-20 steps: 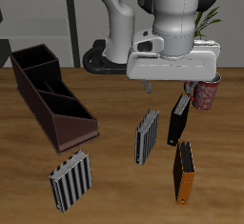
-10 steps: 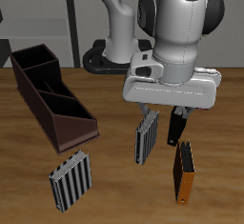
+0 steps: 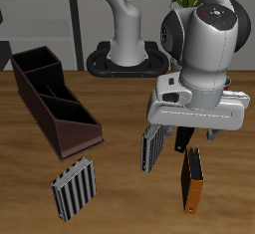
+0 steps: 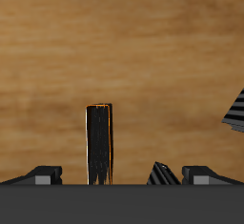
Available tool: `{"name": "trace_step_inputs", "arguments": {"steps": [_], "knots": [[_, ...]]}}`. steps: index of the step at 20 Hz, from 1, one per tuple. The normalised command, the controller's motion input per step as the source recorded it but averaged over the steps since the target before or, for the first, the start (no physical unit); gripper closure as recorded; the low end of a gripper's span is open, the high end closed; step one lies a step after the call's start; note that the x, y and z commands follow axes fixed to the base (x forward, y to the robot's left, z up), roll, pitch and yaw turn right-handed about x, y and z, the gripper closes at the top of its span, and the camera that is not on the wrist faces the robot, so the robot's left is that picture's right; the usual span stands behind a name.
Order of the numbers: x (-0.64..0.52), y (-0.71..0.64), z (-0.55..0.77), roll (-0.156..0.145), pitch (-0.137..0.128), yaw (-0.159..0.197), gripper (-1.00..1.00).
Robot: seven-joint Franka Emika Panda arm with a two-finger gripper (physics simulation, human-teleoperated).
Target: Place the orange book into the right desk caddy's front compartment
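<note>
Overhead, the arm hangs above the upright orange book [image 3: 192, 179], jaws spread.

Four books [image 3: 191, 180], one caddy [image 3: 55, 101]

glossy white arm [image 3: 204, 49], black joints, grey claw [image 3: 194, 128]

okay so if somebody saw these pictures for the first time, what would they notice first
The big white robot arm fills the middle, its gripper hanging open just above the books, not yet touching any. Below it, near the table's front edge, the orange book stands upright, the brightest thing there; the wrist view shows it edge-on between the fingers. Across the table, the desk caddy, long and dark brown, runs from the back toward the front.
</note>
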Motion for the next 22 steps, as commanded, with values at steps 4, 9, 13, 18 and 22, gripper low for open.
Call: {"name": "trace_step_inputs", "arguments": {"steps": [4, 9, 13, 18, 22], "knots": [[0.05, 0.09, -0.33, -0.008, -0.002, 0.009, -1.0], [0.05, -0.04, -0.19, -0.015, -0.045, 0.036, -1.0], [0.05, -0.06, -0.11, -0.014, -0.012, -0.011, -1.0], [0.04, 0.04, -0.17, -0.001, -0.002, 0.002, -1.0], [0.0, 0.1, -0.23, 0.008, 0.017, 0.014, -1.0]]}}
